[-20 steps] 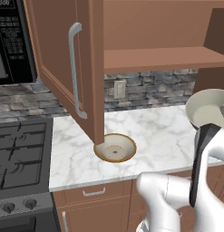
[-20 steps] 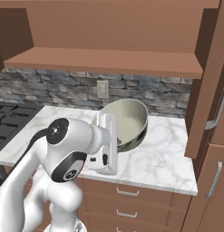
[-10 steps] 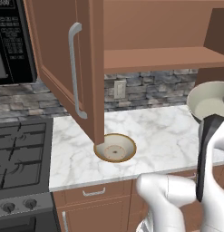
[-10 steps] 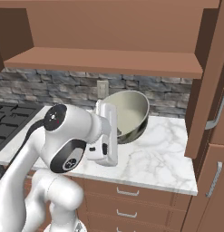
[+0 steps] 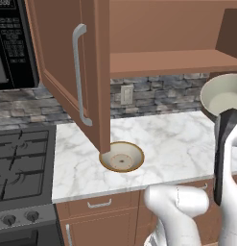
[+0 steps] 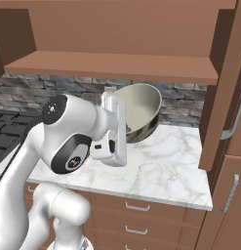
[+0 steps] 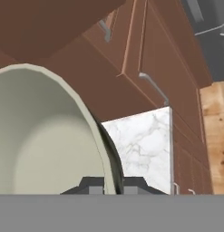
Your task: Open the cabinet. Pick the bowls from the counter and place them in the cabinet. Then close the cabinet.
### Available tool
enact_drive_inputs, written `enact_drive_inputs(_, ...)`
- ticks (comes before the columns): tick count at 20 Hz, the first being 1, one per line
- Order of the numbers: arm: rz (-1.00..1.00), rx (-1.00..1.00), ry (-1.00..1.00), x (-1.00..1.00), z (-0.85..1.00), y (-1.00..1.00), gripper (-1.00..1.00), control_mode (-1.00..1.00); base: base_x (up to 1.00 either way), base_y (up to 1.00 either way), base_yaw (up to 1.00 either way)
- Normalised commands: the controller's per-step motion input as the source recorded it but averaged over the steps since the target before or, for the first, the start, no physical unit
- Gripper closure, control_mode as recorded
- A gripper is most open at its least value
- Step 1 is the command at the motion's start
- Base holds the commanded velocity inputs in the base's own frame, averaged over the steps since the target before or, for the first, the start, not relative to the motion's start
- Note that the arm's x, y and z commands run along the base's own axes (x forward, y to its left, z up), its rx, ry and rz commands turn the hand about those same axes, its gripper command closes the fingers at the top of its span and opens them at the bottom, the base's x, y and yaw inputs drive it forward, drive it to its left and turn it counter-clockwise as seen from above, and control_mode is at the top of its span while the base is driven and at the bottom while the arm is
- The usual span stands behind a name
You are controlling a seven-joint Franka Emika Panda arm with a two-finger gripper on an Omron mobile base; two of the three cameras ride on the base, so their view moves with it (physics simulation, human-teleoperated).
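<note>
My gripper (image 6: 125, 121) is shut on the rim of the grey-green bowl (image 6: 140, 111), holding it tilted in the air above the counter (image 6: 166, 168), just below the cabinet's wooden shelf (image 6: 112, 66). From the left base, the bowl (image 5: 226, 96) hangs at the right edge with the gripper (image 5: 224, 115) under it. In the hand view the bowl's pale inside (image 7: 41, 140) looms at the left, its rim between the fingertips (image 7: 96, 185). The cream bowl (image 5: 122, 156) rests on the marble under the open left door (image 5: 67, 72). The right door (image 6: 224, 83) also stands open.
A black microwave (image 5: 12, 43) hangs left of the cabinet, above the black gas stove (image 5: 19, 163). A stone backsplash with an outlet (image 5: 125, 94) runs behind the counter. Drawers (image 6: 141, 215) sit below the counter edge.
The arm has lifted the grey-green bowl higher and nearer the shelf. The cream bowl and both doors have stayed put.
</note>
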Motion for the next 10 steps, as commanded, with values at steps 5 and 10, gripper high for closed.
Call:
enact_drive_inputs(5, 0.04, 0.01, -0.08, 0.0, 0.53, 0.0, 1.0, -1.0, 0.0, 0.0, 0.0)
enact_drive_inputs(10, 0.06, 0.02, -0.03, 0.18, 0.42, 0.14, 1.0, -1.0, 0.0, 0.0, 0.0)
